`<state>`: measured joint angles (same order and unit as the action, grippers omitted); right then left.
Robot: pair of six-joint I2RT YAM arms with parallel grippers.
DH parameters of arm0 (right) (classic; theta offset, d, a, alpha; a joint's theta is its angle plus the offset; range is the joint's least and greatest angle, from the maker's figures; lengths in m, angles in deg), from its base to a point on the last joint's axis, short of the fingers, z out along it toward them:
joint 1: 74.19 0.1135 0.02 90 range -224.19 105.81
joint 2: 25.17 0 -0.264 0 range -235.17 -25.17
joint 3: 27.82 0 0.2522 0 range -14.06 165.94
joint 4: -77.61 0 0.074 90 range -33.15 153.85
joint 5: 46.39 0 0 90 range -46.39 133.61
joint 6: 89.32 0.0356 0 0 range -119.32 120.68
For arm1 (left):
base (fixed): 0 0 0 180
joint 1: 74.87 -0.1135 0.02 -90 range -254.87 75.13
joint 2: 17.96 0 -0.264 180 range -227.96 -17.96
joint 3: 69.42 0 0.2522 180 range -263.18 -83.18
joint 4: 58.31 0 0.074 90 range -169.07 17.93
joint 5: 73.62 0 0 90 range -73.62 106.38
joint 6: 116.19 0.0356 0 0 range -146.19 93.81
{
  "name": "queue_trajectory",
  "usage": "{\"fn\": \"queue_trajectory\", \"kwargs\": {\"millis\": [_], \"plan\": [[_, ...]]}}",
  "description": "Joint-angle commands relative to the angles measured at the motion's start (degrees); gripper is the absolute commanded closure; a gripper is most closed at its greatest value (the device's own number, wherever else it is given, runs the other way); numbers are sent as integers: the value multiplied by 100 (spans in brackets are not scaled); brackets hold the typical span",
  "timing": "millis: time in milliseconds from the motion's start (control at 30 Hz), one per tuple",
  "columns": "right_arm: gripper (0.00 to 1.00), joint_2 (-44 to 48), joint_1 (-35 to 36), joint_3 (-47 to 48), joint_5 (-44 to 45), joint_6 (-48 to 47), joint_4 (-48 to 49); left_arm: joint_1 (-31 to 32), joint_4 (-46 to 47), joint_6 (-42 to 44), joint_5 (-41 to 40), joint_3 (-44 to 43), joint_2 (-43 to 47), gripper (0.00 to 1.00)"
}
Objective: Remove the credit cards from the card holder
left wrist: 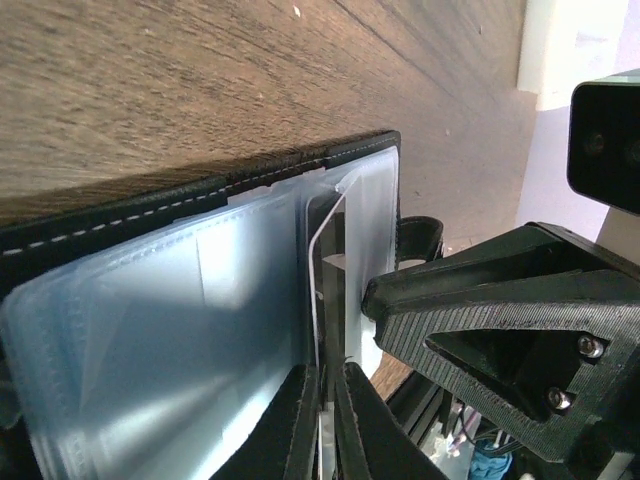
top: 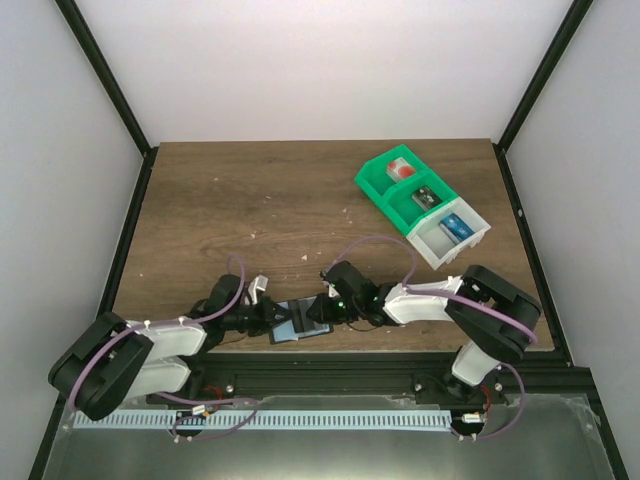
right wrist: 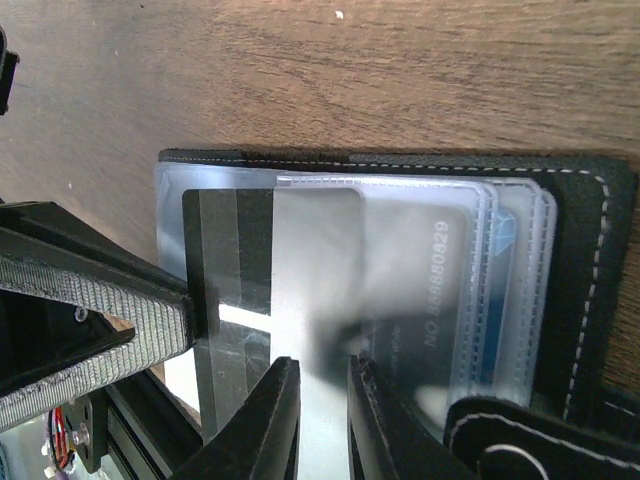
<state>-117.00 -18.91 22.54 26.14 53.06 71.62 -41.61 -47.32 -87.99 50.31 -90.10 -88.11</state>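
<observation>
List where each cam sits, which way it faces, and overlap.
Top: above and behind the bases, looking down at the table; both arms show, left gripper and right gripper meeting at the holder.
Left wrist: looks along its fingers into the holder's sleeves; right gripper opposite.
Right wrist: looks along its fingers onto the card; left gripper at left.
Shared: all see the holder; each wrist sees the other gripper.

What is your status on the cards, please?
Left gripper slightly open at a card edge, card partly out of holder. Right gripper over same card, grip unclear. Nothing in the way.
</observation>
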Motion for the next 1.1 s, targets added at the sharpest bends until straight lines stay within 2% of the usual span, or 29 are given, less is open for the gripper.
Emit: {"fn": "queue_trajectory", "kwargs": {"millis": [0, 133, 300, 333, 467, 500, 833, 1067], "plan": [[84, -110, 42, -116, -8, 32, 21, -31, 278, 54, 34, -147, -94, 89], [85, -171, 44, -152, -55, 51, 78, -30, 354, 54, 67, -186, -233, 84], [85, -203, 44, -187, -77, 78, 128, -27, 386, 54, 83, -195, -349, 84], [85, -202, 44, -188, -77, 79, 134, -27, 384, 54, 75, -192, -350, 85], [85, -189, 39, -232, -52, 87, 128, -31, 336, 29, 48, -161, -273, 100], [85, -183, 43, -253, -41, 84, 131, -26, 285, 20, 27, -165, -226, 100], [84, -16, 44, -184, 193, -47, -114, -91, -1086, 80, -421, -323, 622, 100], [83, 383, 44, 222, 542, -649, -653, -360, -2076, 72, -742, -438, 1529, 100]]}}
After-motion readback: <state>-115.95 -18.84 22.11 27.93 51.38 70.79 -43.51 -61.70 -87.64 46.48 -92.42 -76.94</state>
